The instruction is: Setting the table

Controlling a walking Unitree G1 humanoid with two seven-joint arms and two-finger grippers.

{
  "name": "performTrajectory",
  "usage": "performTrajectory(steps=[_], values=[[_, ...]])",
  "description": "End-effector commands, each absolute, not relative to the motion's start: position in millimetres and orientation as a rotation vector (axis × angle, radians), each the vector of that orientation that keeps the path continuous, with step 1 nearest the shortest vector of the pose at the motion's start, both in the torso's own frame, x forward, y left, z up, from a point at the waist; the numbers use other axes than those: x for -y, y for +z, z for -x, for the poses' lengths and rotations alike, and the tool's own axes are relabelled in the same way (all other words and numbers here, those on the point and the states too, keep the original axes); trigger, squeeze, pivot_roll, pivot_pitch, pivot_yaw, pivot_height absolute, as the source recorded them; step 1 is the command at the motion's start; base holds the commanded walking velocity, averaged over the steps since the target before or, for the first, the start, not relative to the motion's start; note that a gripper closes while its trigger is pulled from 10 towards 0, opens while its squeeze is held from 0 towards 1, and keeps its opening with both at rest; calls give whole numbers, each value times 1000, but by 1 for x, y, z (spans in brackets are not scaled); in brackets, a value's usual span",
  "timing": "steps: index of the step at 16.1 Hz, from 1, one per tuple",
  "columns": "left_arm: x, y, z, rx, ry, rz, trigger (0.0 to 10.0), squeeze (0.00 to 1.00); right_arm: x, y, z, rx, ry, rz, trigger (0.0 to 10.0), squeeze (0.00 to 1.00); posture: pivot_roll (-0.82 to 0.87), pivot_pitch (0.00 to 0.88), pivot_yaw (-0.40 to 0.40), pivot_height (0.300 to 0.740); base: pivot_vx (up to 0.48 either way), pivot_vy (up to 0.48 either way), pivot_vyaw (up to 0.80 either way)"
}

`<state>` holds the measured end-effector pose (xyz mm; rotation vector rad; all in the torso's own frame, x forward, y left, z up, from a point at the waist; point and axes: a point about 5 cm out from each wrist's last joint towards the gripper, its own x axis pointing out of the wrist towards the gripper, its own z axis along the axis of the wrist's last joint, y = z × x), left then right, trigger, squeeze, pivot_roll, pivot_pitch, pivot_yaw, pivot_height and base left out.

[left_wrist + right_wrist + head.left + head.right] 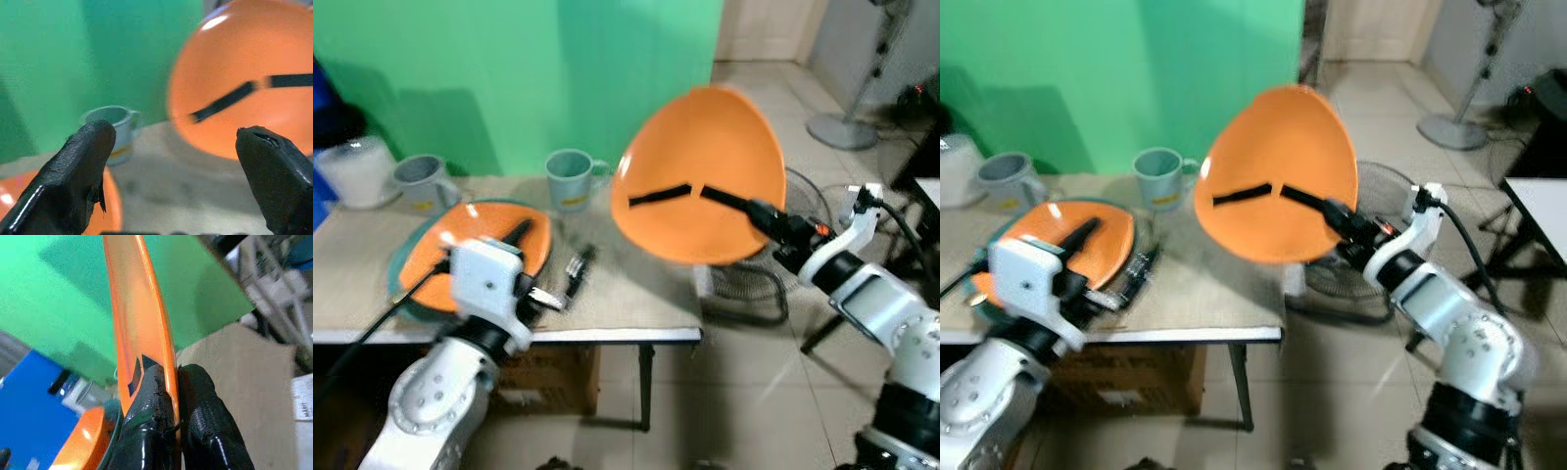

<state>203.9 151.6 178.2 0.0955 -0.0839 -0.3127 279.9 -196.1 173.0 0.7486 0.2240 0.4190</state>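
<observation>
Right pincer [176,396] pinches upright orange plate [139,328]

Printed text shows on a white label in right wrist view

Backdrop: green wall [558,78], seen behind table.
Floor: pale tiles [754,392].
Fans: pedestal fan [862,88] far back; floor fan [1351,245] nr table end.
Under table: cardboard box [553,377].

Orange plate [705,176] tilted in air, another orange plate [475,250] on table
</observation>
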Motion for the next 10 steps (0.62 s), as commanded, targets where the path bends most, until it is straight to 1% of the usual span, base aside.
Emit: performTrajectory(steps=[1,3,4,5,7,8,10], values=[[-159,176,-207,80,-249,-136,10000,0,204,182,-277,-136,342,-728,10000,0,-85,0,50,740,0,0,-788],[-160,174,-206,79,-235,-144,10000,0,208,183,-274,-97,282,-719,10000,0,-90,0,55,740,0,0,-784],[-157,173,-206,84,-229,-145,10000,0,210,189,-270,-52,238,-647,10000,0,-95,0,58,740,0,0,-781],[-157,173,-206,84,-229,-145,10000,0,210,189,-270,-52,238,-647,10000,0,-95,0,58,740,0,0,-781],[-153,170,-211,86,-211,-164,10000,0,208,195,-267,-23,202,-569,10000,0,-101,0,58,740,0,0,-769],[-153,169,-214,75,-202,-171,10000,0,211,193,-268,-22,140,-566,10000,0,-104,0,57,740,0,0,-775],[-152,168,-217,88,-171,-177,10000,0,211,192,-268,0,77,-540,10000,0,-109,0,53,740,0,0,-775]])
